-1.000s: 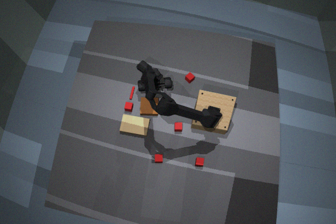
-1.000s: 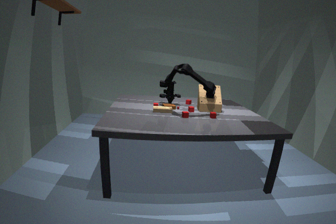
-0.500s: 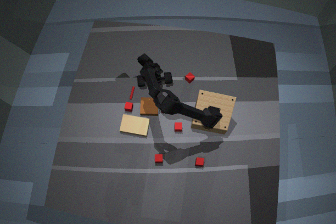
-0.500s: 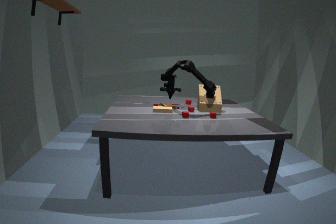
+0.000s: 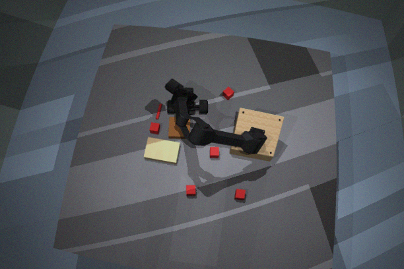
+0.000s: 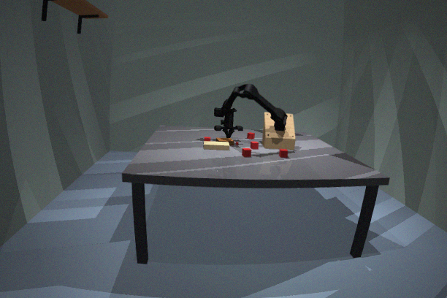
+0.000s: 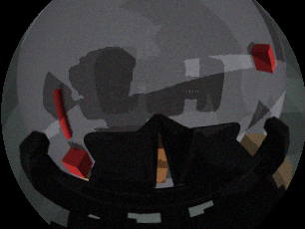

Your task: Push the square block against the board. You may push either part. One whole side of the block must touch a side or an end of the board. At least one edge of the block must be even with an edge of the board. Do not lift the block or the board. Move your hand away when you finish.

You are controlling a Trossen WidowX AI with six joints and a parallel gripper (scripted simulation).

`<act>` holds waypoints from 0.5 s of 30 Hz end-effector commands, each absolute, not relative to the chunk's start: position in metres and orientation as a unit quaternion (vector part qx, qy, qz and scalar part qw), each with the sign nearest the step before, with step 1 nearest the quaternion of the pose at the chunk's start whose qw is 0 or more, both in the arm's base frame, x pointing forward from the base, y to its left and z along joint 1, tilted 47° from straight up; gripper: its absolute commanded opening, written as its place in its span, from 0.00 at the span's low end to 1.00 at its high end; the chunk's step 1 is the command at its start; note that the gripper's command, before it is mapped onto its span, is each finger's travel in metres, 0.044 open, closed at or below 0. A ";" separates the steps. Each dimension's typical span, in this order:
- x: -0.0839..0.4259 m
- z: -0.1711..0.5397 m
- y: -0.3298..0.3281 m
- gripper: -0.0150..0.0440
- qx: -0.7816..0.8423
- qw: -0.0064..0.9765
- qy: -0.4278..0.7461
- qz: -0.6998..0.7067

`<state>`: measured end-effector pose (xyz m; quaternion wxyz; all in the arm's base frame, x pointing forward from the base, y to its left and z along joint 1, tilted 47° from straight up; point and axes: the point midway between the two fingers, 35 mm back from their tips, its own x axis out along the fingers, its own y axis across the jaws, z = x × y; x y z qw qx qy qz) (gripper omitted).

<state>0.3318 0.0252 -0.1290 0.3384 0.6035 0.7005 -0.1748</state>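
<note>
Right now, the gripper [image 5: 190,107] [image 6: 228,135] [image 7: 157,117] points down beside the orange block [image 5: 174,127] [image 6: 230,142] [image 7: 160,172], on its side toward the table's far edge. Its fingers are closed with nothing between them; whether the tips touch the table [image 5: 132,226] [image 6: 256,182] [image 7: 164,30] is hard to tell.

The orange block lies flat, closer to the table's left edge than its right as seen from above. The pale board [image 5: 162,150] [image 6: 216,146] lies near it, toward the near left corner. A narrow wedge of table shows between them and their facing sides sit at an angle, so the block is not yet flush.

A red cube [image 5: 154,128] [image 6: 207,139] [image 7: 77,162] and a red stick [image 5: 158,111] [image 7: 62,114] lie left of the block. The arm stands on a big wooden box [image 5: 242,130] [image 6: 278,143] toward the right edge.
</note>
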 end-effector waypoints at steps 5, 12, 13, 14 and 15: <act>0.332 -0.127 0.026 0.25 0.612 0.334 0.694 -0.179; 0.331 -0.118 0.034 0.25 0.612 0.334 0.694 -0.180; 0.330 -0.117 0.035 0.25 0.612 0.334 0.694 -0.180; 0.330 -0.116 0.036 0.25 0.612 0.334 0.694 -0.180; 0.330 -0.115 0.037 0.25 0.612 0.334 0.694 -0.180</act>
